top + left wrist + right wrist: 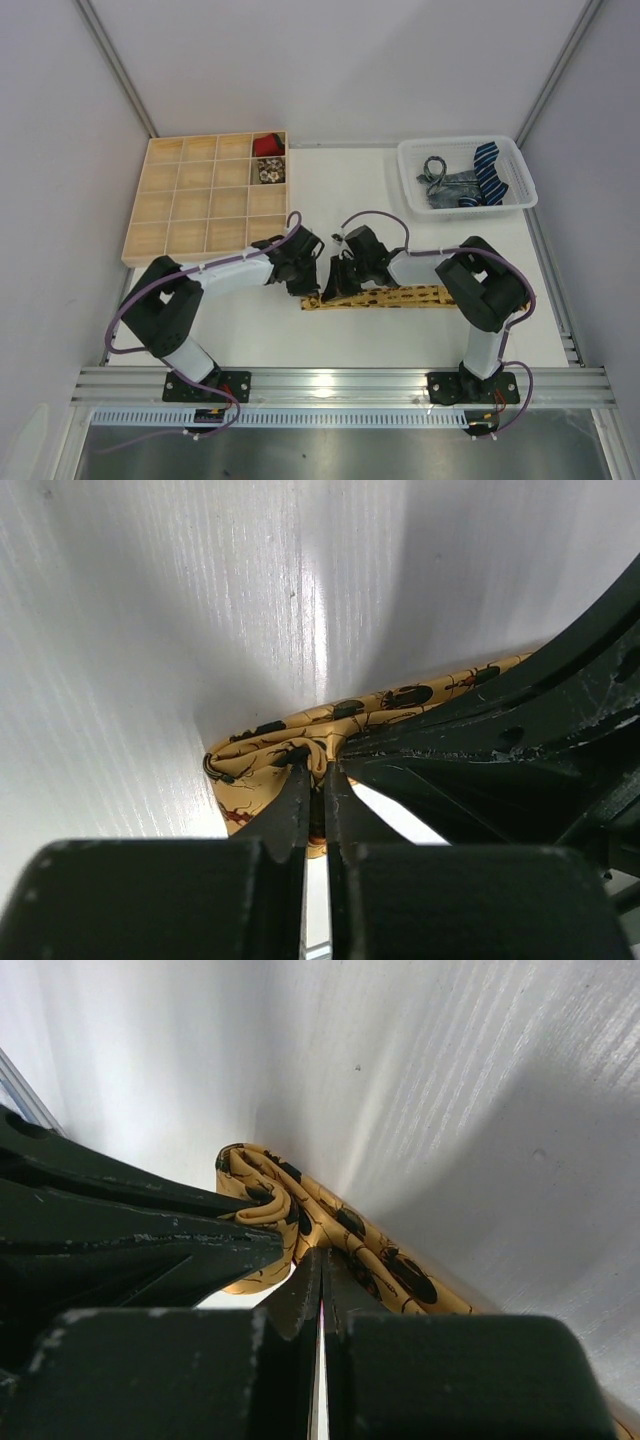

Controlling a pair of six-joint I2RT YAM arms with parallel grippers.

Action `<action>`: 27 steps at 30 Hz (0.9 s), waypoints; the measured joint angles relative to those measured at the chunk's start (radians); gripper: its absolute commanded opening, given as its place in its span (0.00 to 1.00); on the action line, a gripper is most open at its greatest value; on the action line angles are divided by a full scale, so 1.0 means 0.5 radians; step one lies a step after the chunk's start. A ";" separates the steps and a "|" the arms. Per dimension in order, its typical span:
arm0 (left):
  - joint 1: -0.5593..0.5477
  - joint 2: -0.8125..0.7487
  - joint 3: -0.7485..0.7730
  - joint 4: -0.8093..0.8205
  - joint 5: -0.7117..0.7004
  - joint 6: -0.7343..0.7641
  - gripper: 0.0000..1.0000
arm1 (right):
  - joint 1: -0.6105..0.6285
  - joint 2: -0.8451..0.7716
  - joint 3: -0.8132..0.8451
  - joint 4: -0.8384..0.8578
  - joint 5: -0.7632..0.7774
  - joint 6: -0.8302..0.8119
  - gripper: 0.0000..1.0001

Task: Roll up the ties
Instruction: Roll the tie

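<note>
Pinching the mustard-yellow tie at its curled end, near the front of the bench, the left tool and right tool both clamp fabric; uneven pulling could unravel the loose curl.

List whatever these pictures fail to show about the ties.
- Top view: the rolled end of the yellow tie is mostly hidden under the left gripper and right gripper.
- Wrist views: gripper fingers cover the roll's middle, so its turns cannot be counted.
- Top view: the tangled ties in the basket are too small to count.
- Top view: the red roll and patterned roll in the tray are too small for detail.
</note>
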State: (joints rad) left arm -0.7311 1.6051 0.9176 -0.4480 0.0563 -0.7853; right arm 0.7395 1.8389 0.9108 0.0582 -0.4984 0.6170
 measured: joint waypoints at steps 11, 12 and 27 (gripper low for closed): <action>-0.032 -0.041 -0.127 0.268 0.030 -0.059 0.49 | -0.141 -0.111 -0.159 0.059 -0.045 0.089 0.01; -0.034 -0.056 -0.144 0.294 0.034 -0.063 0.51 | -0.146 -0.126 -0.171 0.058 -0.044 0.092 0.01; -0.101 -0.372 -0.533 0.679 0.008 -0.124 0.66 | -0.224 -0.241 -0.224 0.095 -0.161 0.219 0.37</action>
State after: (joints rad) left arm -0.7818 1.4189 0.6510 -0.1085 0.0601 -0.8474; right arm 0.6277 1.7184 0.7990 0.1059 -0.5789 0.7265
